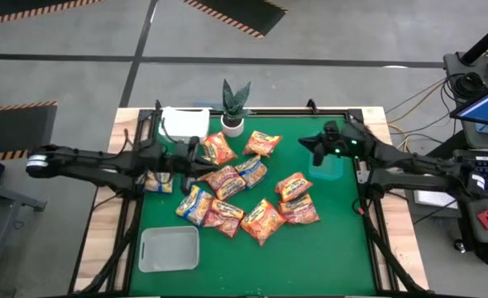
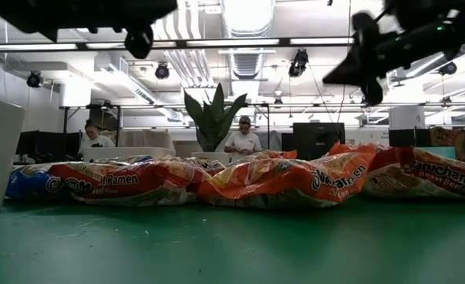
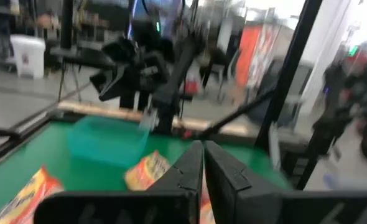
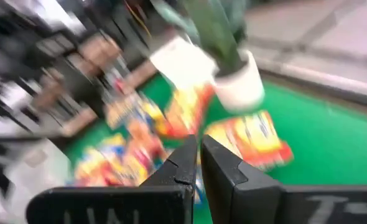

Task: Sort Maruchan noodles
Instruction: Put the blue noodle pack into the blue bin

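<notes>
You are hovering both arms above the green desk [image 1: 343, 248] with nothing held: the left pincer [image 1: 201, 154] and the right pincer [image 1: 308, 142] are each closed and empty. The Maruchan noodles [image 1: 242, 192] are lying flat in a loose heap mid-desk, their long axes pointing every which way. Open wide, then come down across one outlying packet's short side.

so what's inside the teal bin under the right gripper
The teal bin looks empty where it shows; no noodle packet in it. The right gripper, shut and empty, hangs above and covers part of the bin's far edge.
</notes>
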You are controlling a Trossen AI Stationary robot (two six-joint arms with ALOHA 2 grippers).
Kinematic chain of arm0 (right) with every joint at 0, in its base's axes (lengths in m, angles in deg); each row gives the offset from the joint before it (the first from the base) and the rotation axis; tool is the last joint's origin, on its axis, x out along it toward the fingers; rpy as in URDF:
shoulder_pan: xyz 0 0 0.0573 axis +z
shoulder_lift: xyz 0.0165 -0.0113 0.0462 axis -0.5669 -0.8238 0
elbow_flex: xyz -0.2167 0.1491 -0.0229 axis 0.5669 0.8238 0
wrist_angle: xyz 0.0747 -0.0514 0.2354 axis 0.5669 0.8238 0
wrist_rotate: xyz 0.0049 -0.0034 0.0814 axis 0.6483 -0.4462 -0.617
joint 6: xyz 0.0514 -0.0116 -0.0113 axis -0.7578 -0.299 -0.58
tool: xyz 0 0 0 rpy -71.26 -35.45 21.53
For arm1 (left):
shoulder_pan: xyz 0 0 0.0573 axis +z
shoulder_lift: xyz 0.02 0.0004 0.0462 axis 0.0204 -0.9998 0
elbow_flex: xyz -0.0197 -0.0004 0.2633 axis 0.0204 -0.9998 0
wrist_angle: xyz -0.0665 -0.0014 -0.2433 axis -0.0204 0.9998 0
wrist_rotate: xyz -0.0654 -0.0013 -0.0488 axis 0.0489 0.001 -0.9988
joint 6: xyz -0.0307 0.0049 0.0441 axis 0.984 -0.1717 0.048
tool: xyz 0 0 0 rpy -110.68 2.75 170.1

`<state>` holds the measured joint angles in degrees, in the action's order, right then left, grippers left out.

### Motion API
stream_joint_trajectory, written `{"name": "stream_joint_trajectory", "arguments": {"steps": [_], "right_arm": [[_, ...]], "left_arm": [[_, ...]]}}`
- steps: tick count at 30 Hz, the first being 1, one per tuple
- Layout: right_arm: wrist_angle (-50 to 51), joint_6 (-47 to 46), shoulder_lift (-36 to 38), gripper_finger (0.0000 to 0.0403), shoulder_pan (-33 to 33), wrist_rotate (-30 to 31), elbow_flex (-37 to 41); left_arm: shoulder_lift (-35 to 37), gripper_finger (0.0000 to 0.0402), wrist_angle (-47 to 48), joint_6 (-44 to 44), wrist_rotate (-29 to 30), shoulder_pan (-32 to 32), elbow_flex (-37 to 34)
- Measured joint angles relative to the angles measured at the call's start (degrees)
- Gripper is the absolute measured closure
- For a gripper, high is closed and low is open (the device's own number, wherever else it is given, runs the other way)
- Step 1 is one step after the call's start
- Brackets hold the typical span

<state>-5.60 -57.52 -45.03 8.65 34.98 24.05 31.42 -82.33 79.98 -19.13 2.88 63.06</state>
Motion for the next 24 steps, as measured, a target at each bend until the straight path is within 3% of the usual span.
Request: {"name": "stream_joint_trajectory", "arguments": {"steps": [4,11,24], "right_arm": [[4.4,0.1,-3.9,0.039,0.0,0.0,-4.8],[7.2,0.1,-10.3,0.039,0.1,-2.0,-8.9],[6.5,-1.3,-21.6,0.039,3.3,-3.0,-9.0]], "left_arm": [[-4.8,0.0402,6.2,-2.5,0.0,0.0,3.8],[-13.8,0.0402,7.7,-5.1,0.0,0.0,7.4],[-27.1,0.0402,7.1,-5.2,0.0,0.0,10.7]]}}
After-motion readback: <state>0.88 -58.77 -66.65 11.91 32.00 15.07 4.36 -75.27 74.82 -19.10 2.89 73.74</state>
